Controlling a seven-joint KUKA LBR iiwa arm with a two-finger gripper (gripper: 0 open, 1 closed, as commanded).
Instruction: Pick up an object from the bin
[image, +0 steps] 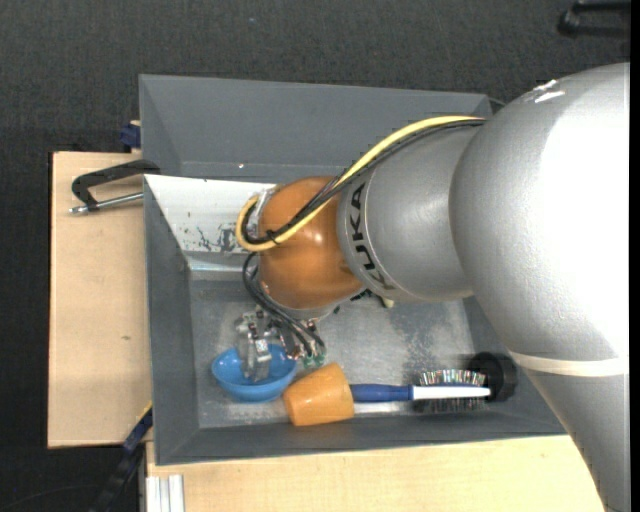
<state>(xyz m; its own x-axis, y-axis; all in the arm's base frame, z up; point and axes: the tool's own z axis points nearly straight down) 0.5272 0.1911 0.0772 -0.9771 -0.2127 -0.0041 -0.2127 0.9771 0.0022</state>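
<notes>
The gripper (262, 352) is seen low in the left half of the grey metal bin (165, 330), hanging below the robot's orange wrist cover (305, 250). Directly under it, and reaching a little further towards the bin's lower-left corner in the camera view, lies a small, shallow, round blue plastic dish (234, 378). The gripper's tip is seen against the dish's right-hand part, at or just inside its rim. Contact cannot be confirmed. Whether the gripper is spread or pressed together cannot be told, since its lower end is a tangle of metal and wiring seen from above. Nothing can be said to be pinched.

The dish is judged to be the thing nearest the tool, so the coming move is likely to depend on the rim beneath the gripper. As the dish is round, no long axis has to be matched. A thin wall is offered for a pinch, and the light dish may slide or tip if it is pressed off-centre.

Just beside the dish on its right, an orange, rounded, cup-like plastic piece (318, 398) is lying on its side. From it, a brush with a blue handle, white shaft and black bristled head (452, 388) is stretched rightwards along the bin's lower wall.
</notes>
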